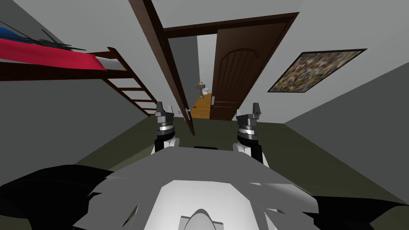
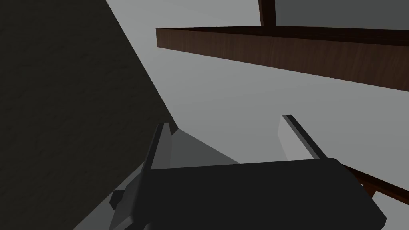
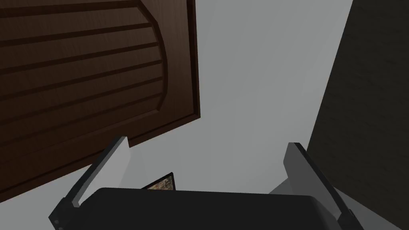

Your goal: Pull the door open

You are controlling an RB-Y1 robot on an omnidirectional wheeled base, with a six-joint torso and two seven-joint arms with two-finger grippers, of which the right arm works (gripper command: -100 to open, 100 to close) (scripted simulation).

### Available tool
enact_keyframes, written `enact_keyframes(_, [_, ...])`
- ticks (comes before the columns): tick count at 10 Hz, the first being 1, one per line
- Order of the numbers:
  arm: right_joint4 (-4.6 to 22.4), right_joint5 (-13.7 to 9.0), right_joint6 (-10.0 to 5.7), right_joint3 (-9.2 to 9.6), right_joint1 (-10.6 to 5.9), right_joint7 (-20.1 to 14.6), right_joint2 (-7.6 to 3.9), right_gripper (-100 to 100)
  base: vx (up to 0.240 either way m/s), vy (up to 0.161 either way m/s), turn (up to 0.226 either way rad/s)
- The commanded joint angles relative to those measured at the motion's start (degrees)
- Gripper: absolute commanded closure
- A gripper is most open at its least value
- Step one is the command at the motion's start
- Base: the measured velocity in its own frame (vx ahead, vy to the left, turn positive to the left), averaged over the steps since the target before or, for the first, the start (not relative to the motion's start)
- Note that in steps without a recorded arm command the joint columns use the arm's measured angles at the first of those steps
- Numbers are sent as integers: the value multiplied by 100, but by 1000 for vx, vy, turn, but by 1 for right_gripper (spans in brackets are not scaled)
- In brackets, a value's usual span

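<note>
If I pull the door (image 1: pixel 165 68) wider, its edge could strike my left forearm or chest, because I stand in its swing. It stands edge-on between my arms. My left gripper (image 1: pixel 160 108) and right gripper (image 1: pixel 255 108) are spread and empty, with the handle (image 1: pixel 187 111) farther ahead, out of the left one's reach, untouched

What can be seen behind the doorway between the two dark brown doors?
An orange-brown floor, a small pedestal basin and a white object beside it show. The arched door and the edge-on door cover the rest of that room.
</note>
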Motion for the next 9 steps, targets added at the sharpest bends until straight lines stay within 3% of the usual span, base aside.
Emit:
enact_keyframes(1, [161,-24,-17,-37,-77,8,-40,-100,41,-6,68])
enact_keyframes(9, [1461,-222,-157,-334,-695,75,-341,-100,77,10,78])
